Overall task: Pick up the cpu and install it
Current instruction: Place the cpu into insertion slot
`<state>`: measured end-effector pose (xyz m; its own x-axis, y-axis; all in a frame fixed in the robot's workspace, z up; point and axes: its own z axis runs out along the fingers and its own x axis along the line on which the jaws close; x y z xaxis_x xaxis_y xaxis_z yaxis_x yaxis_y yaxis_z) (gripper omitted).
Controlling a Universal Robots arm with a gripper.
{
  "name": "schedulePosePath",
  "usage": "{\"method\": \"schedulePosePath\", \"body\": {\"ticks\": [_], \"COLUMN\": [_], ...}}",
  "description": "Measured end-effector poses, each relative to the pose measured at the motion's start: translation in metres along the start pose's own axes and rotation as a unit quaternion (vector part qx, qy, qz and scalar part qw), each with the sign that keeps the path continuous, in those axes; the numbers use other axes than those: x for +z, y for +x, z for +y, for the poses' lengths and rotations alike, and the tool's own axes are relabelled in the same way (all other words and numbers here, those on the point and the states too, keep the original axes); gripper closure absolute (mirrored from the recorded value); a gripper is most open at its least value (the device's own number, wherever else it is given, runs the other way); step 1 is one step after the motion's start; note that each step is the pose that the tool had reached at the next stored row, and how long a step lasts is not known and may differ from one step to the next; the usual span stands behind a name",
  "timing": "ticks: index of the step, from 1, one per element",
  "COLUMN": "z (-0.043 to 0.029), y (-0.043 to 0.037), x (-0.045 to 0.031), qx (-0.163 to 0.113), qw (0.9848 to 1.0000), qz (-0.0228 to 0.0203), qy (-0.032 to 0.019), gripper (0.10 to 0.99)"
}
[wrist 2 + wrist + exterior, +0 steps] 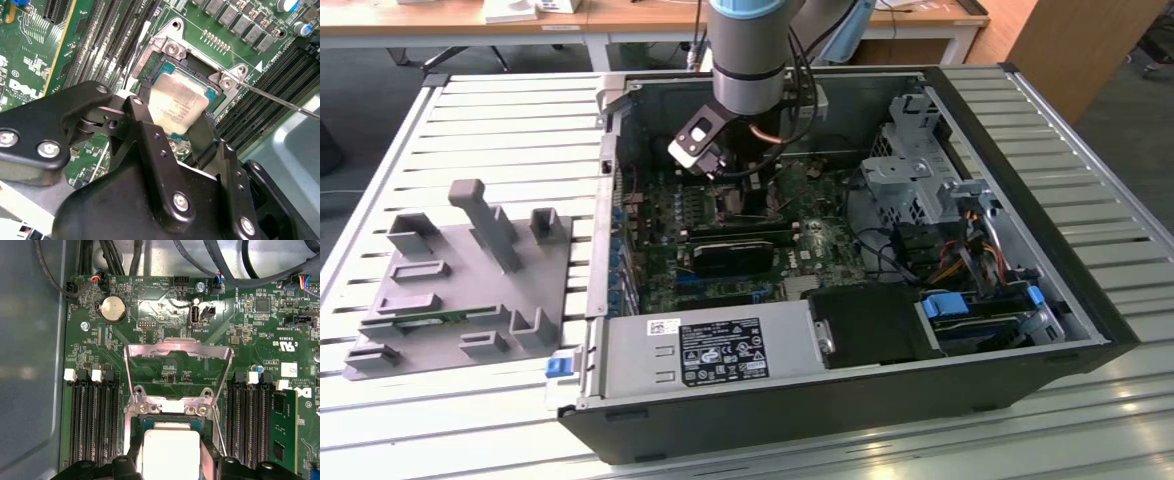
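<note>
End effector (pixel 176 106) open around cpu (pixel 175 100)

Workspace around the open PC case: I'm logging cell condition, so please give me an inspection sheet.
Surface: slatted metal table carrying the open computer case.
Job's things: cpu at the motherboard socket, load plate raised.
Clutter: grey fixture on the table, at the exterior view's left of the case.
Grippers: gripper inside the case, fingers open beside two opposite cpu edges.
Cables: bundled wires by the drive cage.
Surroundings: wooden desks behind.
</note>
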<state>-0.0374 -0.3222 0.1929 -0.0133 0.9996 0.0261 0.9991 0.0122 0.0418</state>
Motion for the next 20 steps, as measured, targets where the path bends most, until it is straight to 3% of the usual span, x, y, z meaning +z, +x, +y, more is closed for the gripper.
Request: {"method": "schedulePosePath", "body": {"ticks": [1,2,10,16,20], "z": [0.0,-0.0001,-0.0001,0.0002,0.0004], "y": [-0.0001,-0.0001,-0.0002,0.0,0.0001], "x": [-0.0001,-0.0002,-0.0016,-0.009,-0.0126], "qx": [0.0,0.0,0.0,0.0,0.0], "qw": [1.0,1.0,1.0,1.0,1.0], "qz": [-0.0002,-0.0004,-0.0007,-0.0009,-0.0009], "qy": [0.0001,0.0003,0.0004,0.0004,0.0004], "gripper": [0.541,0.478,0.478,0.478,0.561]}}
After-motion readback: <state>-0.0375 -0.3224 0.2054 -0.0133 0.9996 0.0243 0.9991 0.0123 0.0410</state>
